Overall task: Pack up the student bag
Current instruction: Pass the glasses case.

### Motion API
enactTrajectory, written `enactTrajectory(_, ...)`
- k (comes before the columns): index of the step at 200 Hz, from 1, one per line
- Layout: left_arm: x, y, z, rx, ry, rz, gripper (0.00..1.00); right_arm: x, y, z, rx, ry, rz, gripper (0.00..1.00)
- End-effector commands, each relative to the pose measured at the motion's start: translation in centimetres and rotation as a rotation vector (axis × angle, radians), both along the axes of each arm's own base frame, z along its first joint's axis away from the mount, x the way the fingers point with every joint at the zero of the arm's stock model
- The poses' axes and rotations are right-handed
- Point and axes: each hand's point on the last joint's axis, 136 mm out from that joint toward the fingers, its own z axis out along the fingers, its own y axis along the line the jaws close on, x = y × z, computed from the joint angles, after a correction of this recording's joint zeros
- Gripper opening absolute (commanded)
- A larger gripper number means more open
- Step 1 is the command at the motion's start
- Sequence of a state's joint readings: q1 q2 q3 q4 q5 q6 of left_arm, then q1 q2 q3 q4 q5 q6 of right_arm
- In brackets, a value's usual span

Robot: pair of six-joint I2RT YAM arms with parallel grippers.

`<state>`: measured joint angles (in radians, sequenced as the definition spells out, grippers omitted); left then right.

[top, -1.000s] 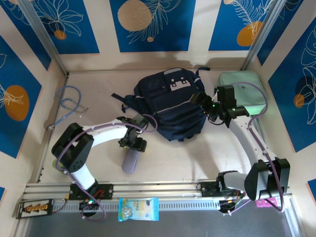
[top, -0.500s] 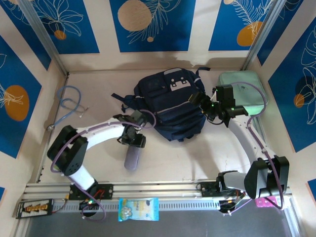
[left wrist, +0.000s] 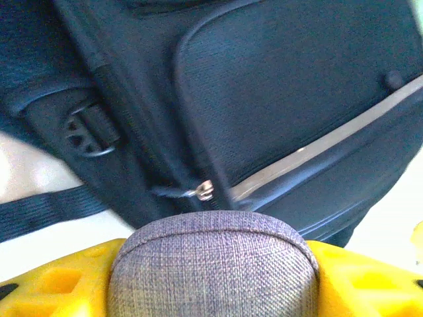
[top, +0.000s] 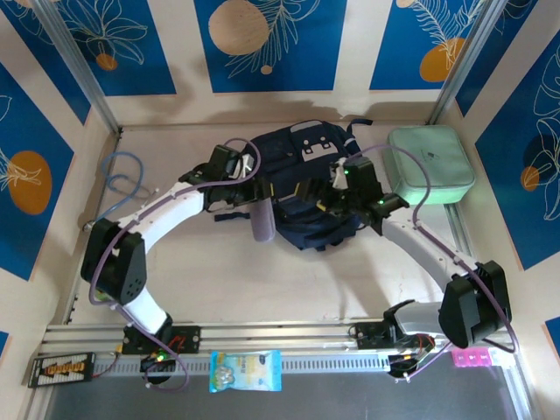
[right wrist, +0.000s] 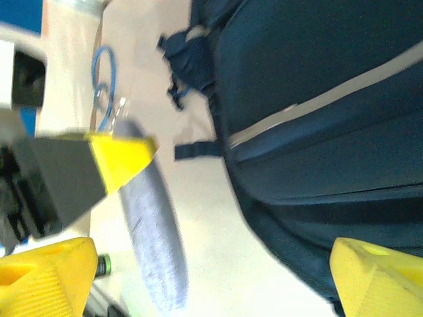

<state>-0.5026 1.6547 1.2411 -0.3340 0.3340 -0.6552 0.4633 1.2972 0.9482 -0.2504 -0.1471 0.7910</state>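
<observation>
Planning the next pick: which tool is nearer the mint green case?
Right. The right tool hangs over the student bag, left of the mint green case; the left tool is farther, at the bag's left edge, gripping a grey pouch.

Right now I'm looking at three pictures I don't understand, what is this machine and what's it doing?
It's a robot: a left arm and a right arm bolted to a table. One picture looks down from above; the other two come from a camera on each wrist. On the table lie a navy student bag, a mint green case and a blue cable. The left claw grips a grey fabric pouch beside the bag. The right claw is open over the bag, holding nothing.
</observation>
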Motion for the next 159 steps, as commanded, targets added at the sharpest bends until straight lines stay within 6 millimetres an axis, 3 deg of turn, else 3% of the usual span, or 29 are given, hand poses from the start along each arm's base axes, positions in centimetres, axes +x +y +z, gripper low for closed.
enactTrajectory(1,1.2,-2.1,2.4,-0.159,0.0,-0.007,0.51,-1.1,2.8,0.5,-0.002,-0.105,0.124,0.9)
enactTrajectory(23,1.5,-2.4,2.4,-0.186,0.004,0.003,0.51,-2.1,5.0,-0.1,0.016,-0.108,0.225,0.87)
enactTrajectory(65,1.1,-2.6,2.1,-0.208,0.029,-0.004,0.51,-2.5,6.8,-1.7,-0.036,-0.094,0.281,0.76)
enactTrajectory(113,1.4,-3.6,2.4,-0.277,0.045,-0.007,0.5,-1.5,7.7,-1.6,-0.02,-0.115,0.28,0.62)
enactTrajectory(159,1.7,-3.8,2.2,-0.297,0.047,0.001,0.52,-1.0,7.2,-1.9,0.003,-0.116,0.229,0.46)
